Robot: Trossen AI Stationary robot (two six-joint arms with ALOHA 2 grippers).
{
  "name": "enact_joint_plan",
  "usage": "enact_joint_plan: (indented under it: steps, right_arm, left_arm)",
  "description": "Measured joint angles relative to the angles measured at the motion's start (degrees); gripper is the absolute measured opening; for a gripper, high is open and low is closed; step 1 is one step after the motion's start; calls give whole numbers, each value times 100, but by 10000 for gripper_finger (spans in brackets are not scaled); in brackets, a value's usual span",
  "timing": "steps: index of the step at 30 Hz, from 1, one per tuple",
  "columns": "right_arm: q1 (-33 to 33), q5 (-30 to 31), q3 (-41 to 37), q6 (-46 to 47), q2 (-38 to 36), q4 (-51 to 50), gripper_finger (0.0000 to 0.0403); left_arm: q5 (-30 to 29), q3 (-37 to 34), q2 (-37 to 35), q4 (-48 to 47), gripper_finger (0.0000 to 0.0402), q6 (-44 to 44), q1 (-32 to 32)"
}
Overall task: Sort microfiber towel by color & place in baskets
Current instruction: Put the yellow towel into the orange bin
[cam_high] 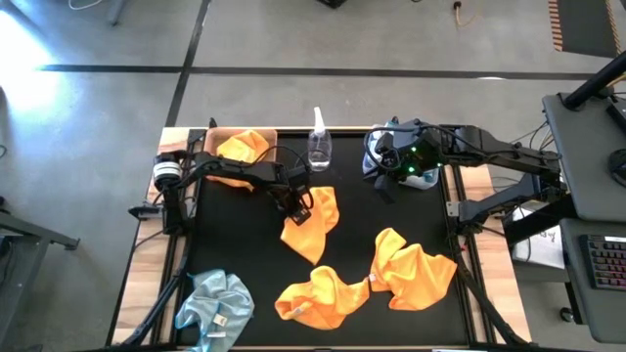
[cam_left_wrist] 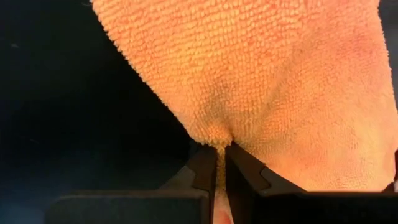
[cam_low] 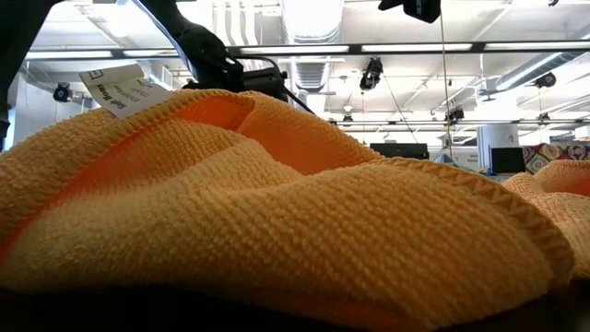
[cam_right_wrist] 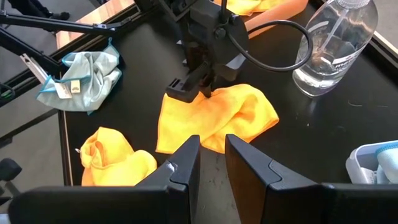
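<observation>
My left gripper (cam_high: 298,202) is shut on an orange towel (cam_high: 315,223) in the middle of the black mat, just in front of the tan basket (cam_high: 217,135), which holds another orange towel (cam_high: 243,147). Two more orange towels (cam_high: 318,298) (cam_high: 413,269) lie near the mat's front edge. A pale blue towel (cam_high: 215,308) with a white tag lies at the near left corner. My right gripper (cam_right_wrist: 212,163) hovers narrowly open and empty over the grey-blue basket (cam_high: 372,161), with pale blue cloth (cam_right_wrist: 384,163) inside. My left gripper pinches a small bunched bit of the orange towel's edge (cam_left_wrist: 217,138) between its two fingers (cam_left_wrist: 245,171). It comes from above, pointing down, at the towel's side nearest the tan basket (cam_right_wrist: 208,93). That part is not yet lifted; the rest (cam_right_wrist: 211,121) lies spread on the mat.
A clear spray bottle (cam_high: 320,147) stands at the mat's far edge between the two baskets, close to the held towel. In the low view an orange towel (cam_low: 277,212) with a white tag (cam_low: 120,88) fills the foreground. Bare mat (cam_high: 391,210) lies between the arms.
</observation>
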Motion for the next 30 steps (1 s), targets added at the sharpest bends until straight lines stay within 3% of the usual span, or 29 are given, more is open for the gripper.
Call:
enact_joint_plan:
  steps: [7,16,30]
  right_arm:
    - [0,29,0,-44,0,-2,68]
    - [-2,41,-7,-39,-1,-7,68]
    - [-2,55,-17,-26,-2,-6,68]
  left_arm:
    - [449,307,26,-337,3,11,-50]
    - [465,2178,21,-1458,2,978,-326]
    - [-2237,5667,4,-3999,2,1988,-650]
